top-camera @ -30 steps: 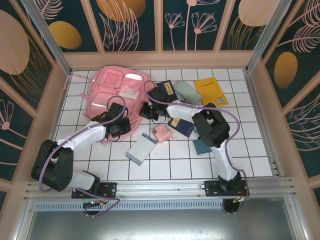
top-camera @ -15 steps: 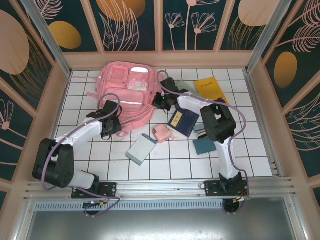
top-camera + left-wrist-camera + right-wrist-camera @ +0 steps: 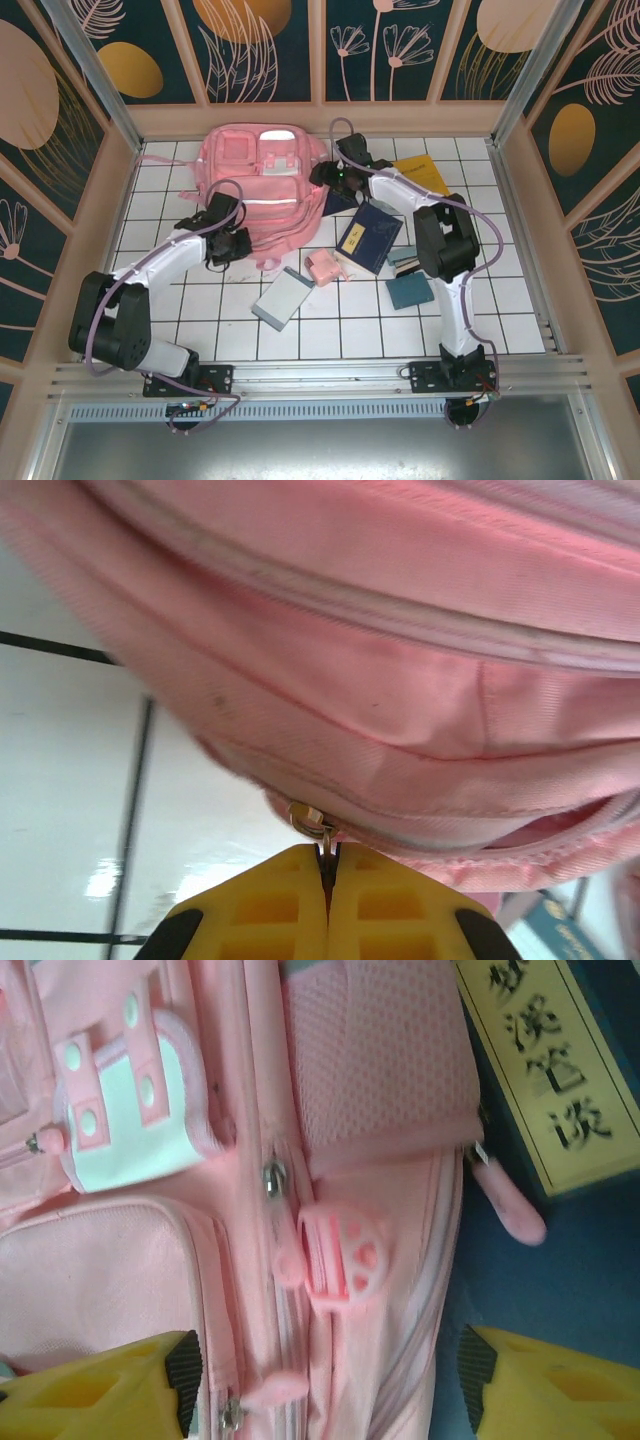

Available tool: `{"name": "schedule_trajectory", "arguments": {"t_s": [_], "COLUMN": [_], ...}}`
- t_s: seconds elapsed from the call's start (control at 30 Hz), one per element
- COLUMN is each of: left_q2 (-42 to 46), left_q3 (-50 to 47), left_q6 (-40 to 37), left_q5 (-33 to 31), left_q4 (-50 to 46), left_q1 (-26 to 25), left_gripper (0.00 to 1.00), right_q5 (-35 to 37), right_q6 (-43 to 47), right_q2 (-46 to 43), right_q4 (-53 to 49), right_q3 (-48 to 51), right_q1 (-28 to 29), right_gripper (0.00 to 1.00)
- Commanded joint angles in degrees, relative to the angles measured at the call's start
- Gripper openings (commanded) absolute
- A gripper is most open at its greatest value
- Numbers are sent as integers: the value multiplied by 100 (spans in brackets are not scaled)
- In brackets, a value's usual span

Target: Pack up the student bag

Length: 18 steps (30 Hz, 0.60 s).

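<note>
The student bag (image 3: 262, 183) is a large pink backpack lying flat at the back left of the tiled table, front pockets up. My left gripper (image 3: 224, 242) is at its near left edge. In the left wrist view the yellow fingers (image 3: 270, 905) are shut on a small metal zipper pull (image 3: 322, 832) at the bag's lower seam (image 3: 420, 810). My right gripper (image 3: 335, 178) hovers over the bag's right side. In the right wrist view it (image 3: 325, 1385) stands open, straddling the pink fabric (image 3: 250, 1260) and a paw-shaped tab (image 3: 345, 1255), gripping nothing.
A dark blue book (image 3: 370, 236), a yellow book (image 3: 425, 178), a small pink pouch (image 3: 323, 267), a grey-blue notebook (image 3: 283, 298) and teal items (image 3: 408, 290) lie right of and in front of the bag. Wooden walls (image 3: 110, 190) fence the table.
The bag has slid toward the back wall. My right gripper moved back and right along it and opened. The left gripper followed the bag a little, still shut on the zipper pull.
</note>
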<state>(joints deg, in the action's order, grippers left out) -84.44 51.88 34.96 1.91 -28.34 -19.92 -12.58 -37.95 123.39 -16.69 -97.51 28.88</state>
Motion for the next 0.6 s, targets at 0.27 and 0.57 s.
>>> {"name": "schedule_trajectory", "arguments": {"t_s": [0.27,0.57], "left_q2": [-560,-687], "left_q3": [681,692], "left_q6": [556,505], "left_q5": [882,846], "left_q4": [891,859], "left_q1": [-648,-719], "left_gripper": [0,0], "right_q5": [93,-273], "right_q6": [-881,-1371], "right_q2": [-1220,-985], "right_q4": [-527,-284], "right_q3": [1051,1489], "right_q1": [658,724], "right_gripper": [74,76]}}
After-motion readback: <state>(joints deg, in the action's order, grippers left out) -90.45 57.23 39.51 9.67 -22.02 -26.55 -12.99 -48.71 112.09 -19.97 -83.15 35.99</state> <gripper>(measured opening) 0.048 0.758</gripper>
